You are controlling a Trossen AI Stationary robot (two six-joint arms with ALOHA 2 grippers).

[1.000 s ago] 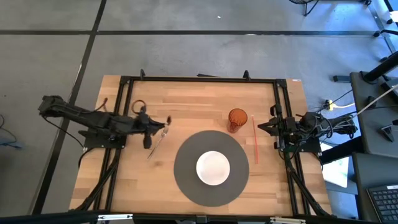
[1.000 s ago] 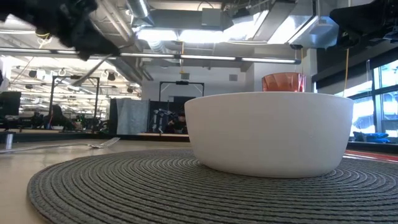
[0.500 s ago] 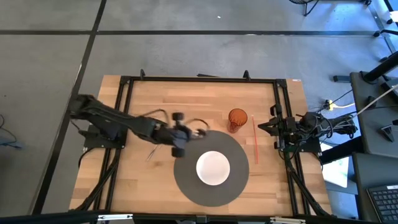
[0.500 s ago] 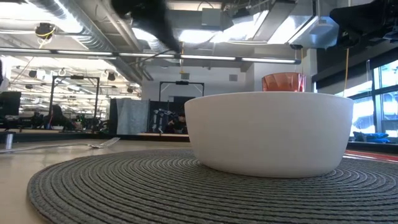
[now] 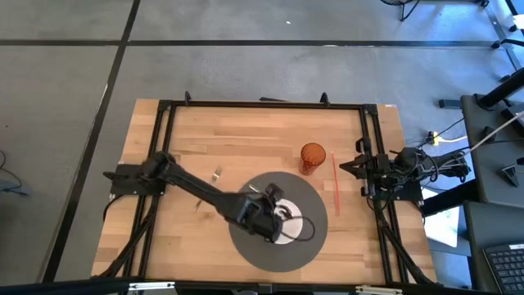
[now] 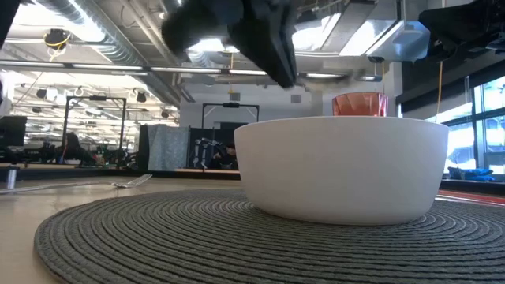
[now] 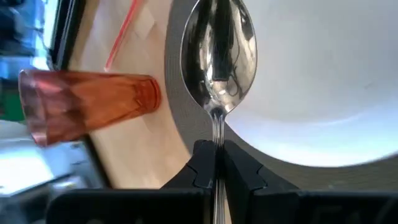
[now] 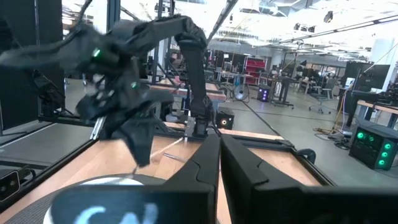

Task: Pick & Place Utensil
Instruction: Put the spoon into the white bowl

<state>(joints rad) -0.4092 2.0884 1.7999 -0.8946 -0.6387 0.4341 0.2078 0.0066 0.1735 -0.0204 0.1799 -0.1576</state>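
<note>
My left gripper [image 5: 270, 215] hangs over the white bowl [image 5: 288, 233] on the round grey placemat [image 5: 246, 238] and is shut on a shiny metal spoon [image 7: 217, 53]. In the left wrist view the spoon's scoop is over the bowl's rim [image 7: 323, 81]. In the low view the left gripper [image 6: 264, 35] is above the bowl [image 6: 339, 170]. A fork [image 5: 216, 174] lies flat on the wood left of the mat, partly under the left arm. My right gripper [image 5: 359, 168] waits shut at the table's right edge. My left gripper pinches the spoon's thin handle [image 7: 216, 130] just behind the scoop, between its two fingers [image 7: 200, 163]. The handle runs along the fingers and the scoop sticks out ahead of them. The spoon is lifted clear, above the bowl's rim.
An orange tumbler [image 5: 312, 157] stands just beyond the mat's far right edge, with a red straw [image 5: 335, 188] lying on the wood to its right. The dark frame rails [image 5: 164, 147] run along the table's left and right sides.
My left arm has swung from the table's left side, near the fork, toward the right and the near edge, and now reaches across the mat with the gripper over the white bowl. The fork has stayed where it lay.
</note>
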